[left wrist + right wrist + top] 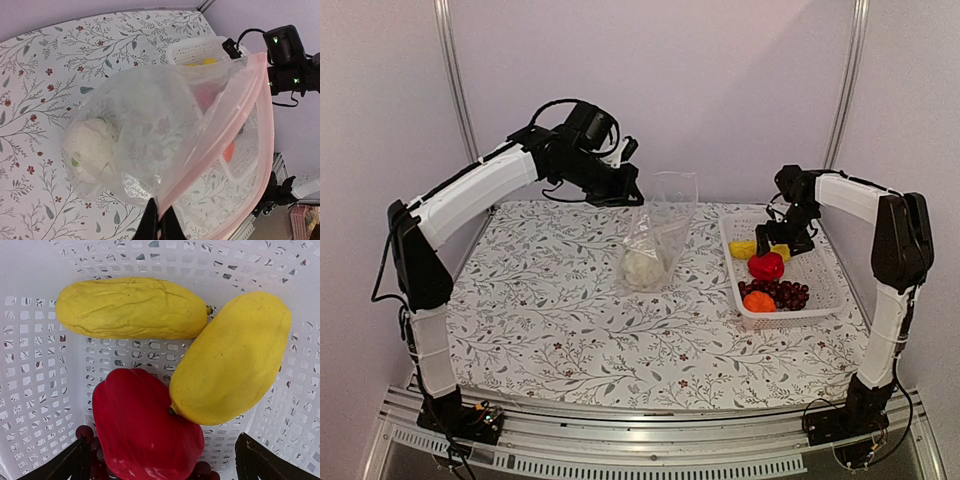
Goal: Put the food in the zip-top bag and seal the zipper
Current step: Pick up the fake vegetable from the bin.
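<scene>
My right gripper [167, 462] hung spread; my left gripper [160, 223] pinched the clear crinkly zip-top bag [150, 115] by its rim.
Just below the right one lay the plump yellow toy piece [232, 357] in the white mesh plastic basket [30, 365], its slanting long axis shown only by that wrist view; the top view put the bag leftward, a cream-white lumpy piece [640, 268] inside.

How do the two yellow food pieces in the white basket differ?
The long yellow piece has a wrinkled skin; the plump yellow piece looks smooth. The long one lies across the view, the plump one runs diagonally. The plump one rests against the red piece; the long one shows a gap from it. Both are yellow, lie in the white basket and touch at the long one's tip.
</scene>
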